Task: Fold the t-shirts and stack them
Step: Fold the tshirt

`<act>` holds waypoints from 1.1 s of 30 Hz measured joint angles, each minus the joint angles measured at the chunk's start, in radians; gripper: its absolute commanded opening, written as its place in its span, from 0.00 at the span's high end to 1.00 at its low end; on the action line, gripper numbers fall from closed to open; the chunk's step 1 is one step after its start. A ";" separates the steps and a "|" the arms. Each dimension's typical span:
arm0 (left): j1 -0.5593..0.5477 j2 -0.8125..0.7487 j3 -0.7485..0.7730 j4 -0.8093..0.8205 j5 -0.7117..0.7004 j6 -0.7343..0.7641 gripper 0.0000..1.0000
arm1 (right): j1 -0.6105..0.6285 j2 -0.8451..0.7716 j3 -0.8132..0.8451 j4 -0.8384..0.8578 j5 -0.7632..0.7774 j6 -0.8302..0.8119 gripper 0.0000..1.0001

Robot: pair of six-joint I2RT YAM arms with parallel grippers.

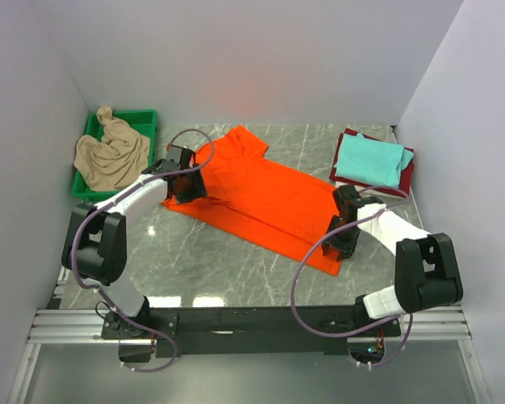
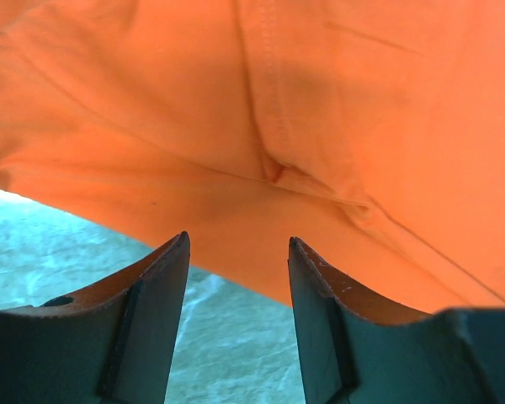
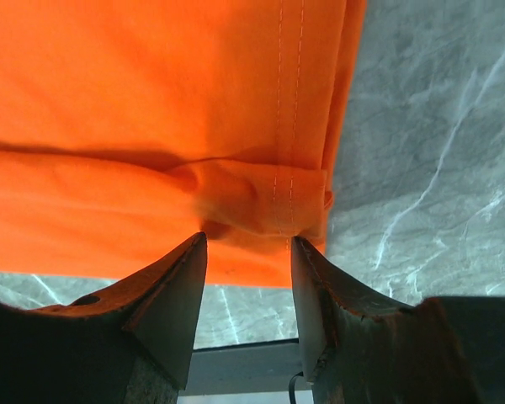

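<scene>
The orange shirt (image 1: 257, 189) lies flat just right of the green tray (image 1: 143, 118). It runs slantwise, with its top near the tray and its hem far from it. 1 beige shirt (image 1: 111, 156) sits crumpled in the tray. The left gripper (image 2: 238, 244) and the right gripper (image 3: 248, 240) are both released at the orange shirt's edges.

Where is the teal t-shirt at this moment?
In the top view the teal t-shirt lies folded on a dark red t-shirt at the far right of the table.
</scene>
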 measured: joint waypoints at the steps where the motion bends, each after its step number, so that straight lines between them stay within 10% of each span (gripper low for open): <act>1: -0.002 0.000 0.000 0.003 0.005 -0.002 0.44 | 0.000 0.003 0.000 0.004 0.004 0.000 0.49; 33: -0.039 0.069 0.003 0.061 0.105 -0.026 0.44 | -0.052 0.107 0.171 0.023 0.186 -0.023 0.50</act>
